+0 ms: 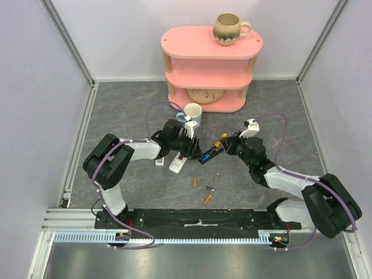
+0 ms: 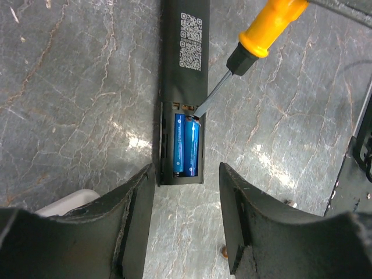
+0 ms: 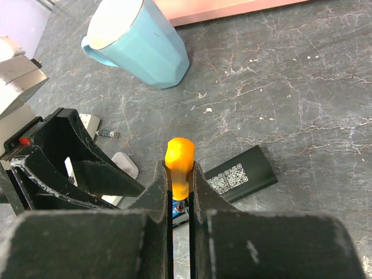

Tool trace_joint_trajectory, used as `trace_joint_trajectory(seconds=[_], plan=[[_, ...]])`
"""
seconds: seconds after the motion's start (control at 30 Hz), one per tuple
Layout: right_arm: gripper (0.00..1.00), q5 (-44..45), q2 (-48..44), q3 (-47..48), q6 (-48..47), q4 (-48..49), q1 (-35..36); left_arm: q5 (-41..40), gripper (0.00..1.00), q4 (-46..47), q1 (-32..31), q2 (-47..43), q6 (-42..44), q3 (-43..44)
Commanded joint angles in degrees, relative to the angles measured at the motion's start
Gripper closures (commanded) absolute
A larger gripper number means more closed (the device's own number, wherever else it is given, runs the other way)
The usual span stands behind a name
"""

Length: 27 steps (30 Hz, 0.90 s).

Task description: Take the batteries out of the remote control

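A black remote [image 2: 181, 70] lies face down with its battery bay open. Two blue batteries [image 2: 186, 144] sit side by side in the bay. My right gripper [image 3: 180, 174] is shut on the orange handle of a screwdriver [image 3: 179, 160]. The screwdriver's tip [image 2: 199, 111] touches the far end of the right blue battery. My left gripper [image 2: 186, 203] is open, with its fingers on either side of the remote's near end. In the top view the remote [image 1: 204, 156] lies between my left gripper [image 1: 190, 146] and right gripper [image 1: 228, 143]. Two orange batteries [image 1: 195, 182] [image 1: 208, 199] and a silvery one [image 1: 209, 188] lie loose in front.
A blue mug [image 1: 192, 113] stands just behind my left gripper. Two white remotes [image 1: 179, 164] [image 1: 160, 161] lie under the left arm. Another loose battery [image 3: 108, 134] lies near them. A pink shelf [image 1: 210, 67] with a beige mug [image 1: 228, 29] on top stands at the back.
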Motion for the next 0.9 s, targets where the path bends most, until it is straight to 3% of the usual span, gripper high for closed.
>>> trace_joint_trajectory(seconds=[0.0, 0.37, 0.87], plan=[[1.00, 1.4, 1.7, 0.0, -1.2, 2.5, 0.1, 0.8, 0.46, -0.1, 0.0, 2.0, -2.5, 3.0], [1.00, -0.4, 5.4, 0.2, -0.2, 5.2, 0.1, 2.1, 0.46, -3.5, 0.0, 5.2, -2.7, 5.7], [1.00, -8.8, 7.0, 0.0, 8.9, 14.4, 0.1, 9.9, 0.49, -2.8, 0.0, 6.3, -4.5, 6.1]])
